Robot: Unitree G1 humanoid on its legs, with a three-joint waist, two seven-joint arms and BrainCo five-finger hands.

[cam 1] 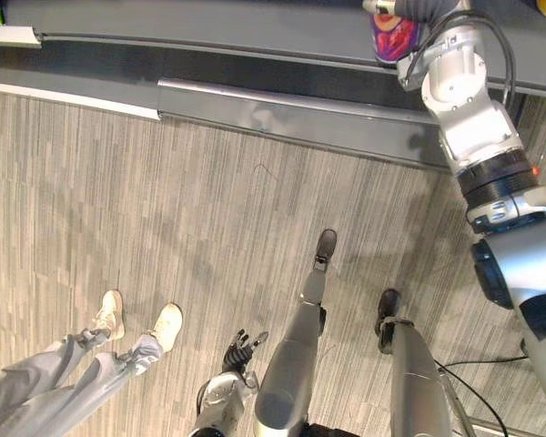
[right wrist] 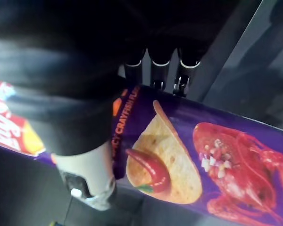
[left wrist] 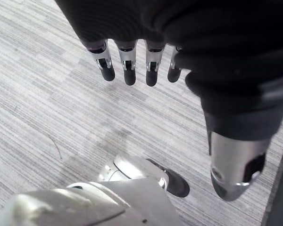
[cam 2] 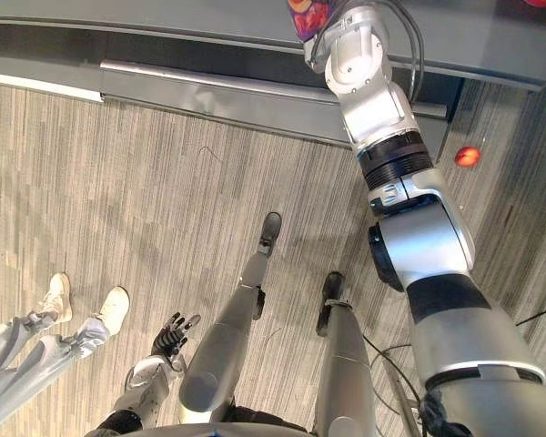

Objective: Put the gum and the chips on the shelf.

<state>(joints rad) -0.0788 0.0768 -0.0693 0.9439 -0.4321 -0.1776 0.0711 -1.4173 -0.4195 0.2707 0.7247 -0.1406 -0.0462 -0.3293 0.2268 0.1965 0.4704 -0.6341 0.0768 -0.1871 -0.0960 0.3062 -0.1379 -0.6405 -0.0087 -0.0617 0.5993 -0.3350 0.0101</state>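
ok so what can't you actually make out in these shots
- Chips can: cut off by the top edge in both eye views; whether it rests on the shelf yet, cannot tell.
- Right hand: fingertips hidden behind the can, right wrist view.
- Gum: most of the shelf lies beyond the top edge, so its place is unknown.
- Person: legs and shoes, the rest cut off at the lower left edge, eye views.

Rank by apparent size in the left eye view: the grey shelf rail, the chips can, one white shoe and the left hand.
1. grey shelf rail, clearly largest.
2. chips can, though it is partly hidden.
3. white shoe and left hand look about alike, so they are left unranked.
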